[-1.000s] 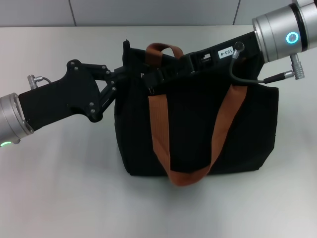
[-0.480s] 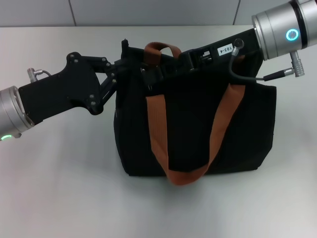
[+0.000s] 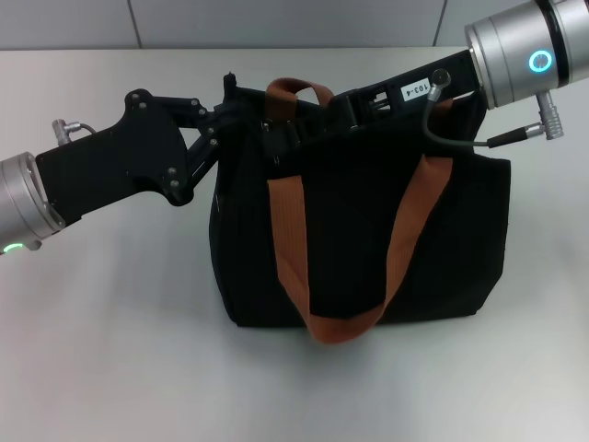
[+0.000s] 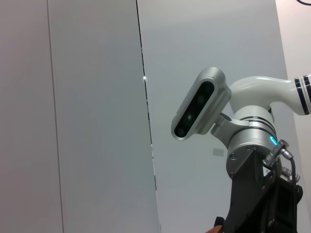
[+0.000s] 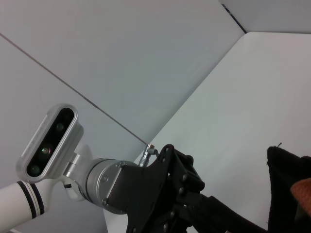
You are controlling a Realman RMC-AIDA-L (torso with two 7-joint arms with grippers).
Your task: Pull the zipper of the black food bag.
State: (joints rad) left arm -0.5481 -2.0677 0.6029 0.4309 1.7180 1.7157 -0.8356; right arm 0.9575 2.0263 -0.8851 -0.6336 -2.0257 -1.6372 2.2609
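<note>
Where black food bag [image 3: 368,230] meets left gripper [image 3: 241,118] at top left corner, fingers lost against black fabric; they are pinching it. Right gripper [image 3: 293,140] lies along bag's top edge, beside far orange-brown strap [image 3: 296,90]; state unclear. Zipper not distinguishable. Bag upright on white table [image 3: 110,350].

Head camera looks down; wrist cameras apparently face each other.
</note>
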